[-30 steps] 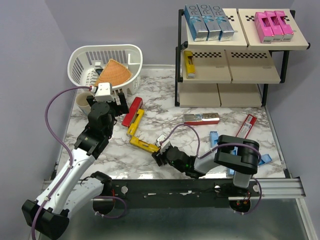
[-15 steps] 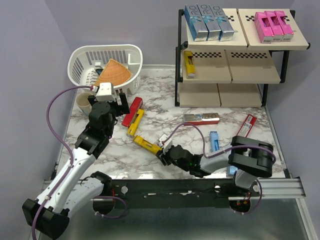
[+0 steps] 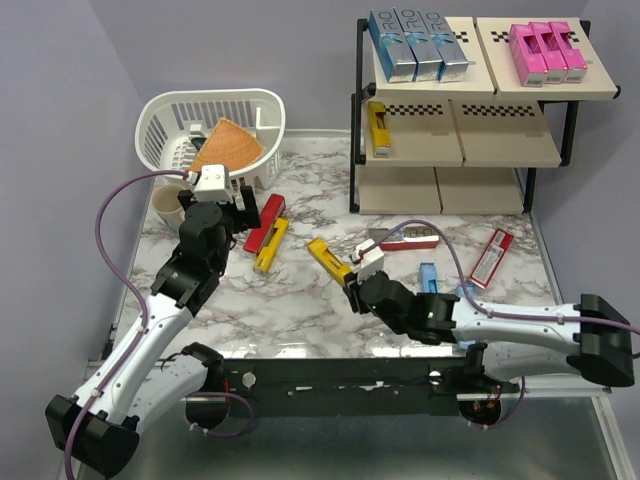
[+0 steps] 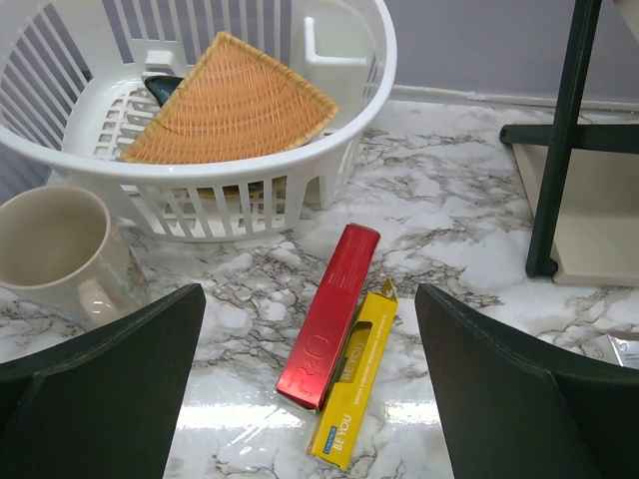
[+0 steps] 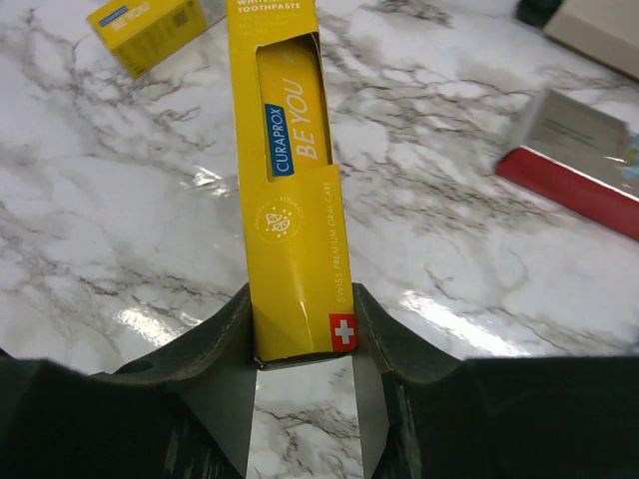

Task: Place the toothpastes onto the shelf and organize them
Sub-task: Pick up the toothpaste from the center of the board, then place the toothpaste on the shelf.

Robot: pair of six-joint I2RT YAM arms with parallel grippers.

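Right wrist: right hand [image 5: 301,304] grips a yellow toothpaste carton [image 5: 292,180]; left hand [image 4: 305,304] gapes wide.

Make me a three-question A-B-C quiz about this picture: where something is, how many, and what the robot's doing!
1. Where is the wicker tray? A in the white basket; B on the floor; C in a drawer.
2. How many pink boxes sit on the top shelf? A one; B three; C five.
3. The right fingers are: A open, empty; B shut on a yellow box; C shut on a red box.
Answers: 1 A, it lies inside the basket. 2 B, three side by side. 3 B, the box sits pinched between them.
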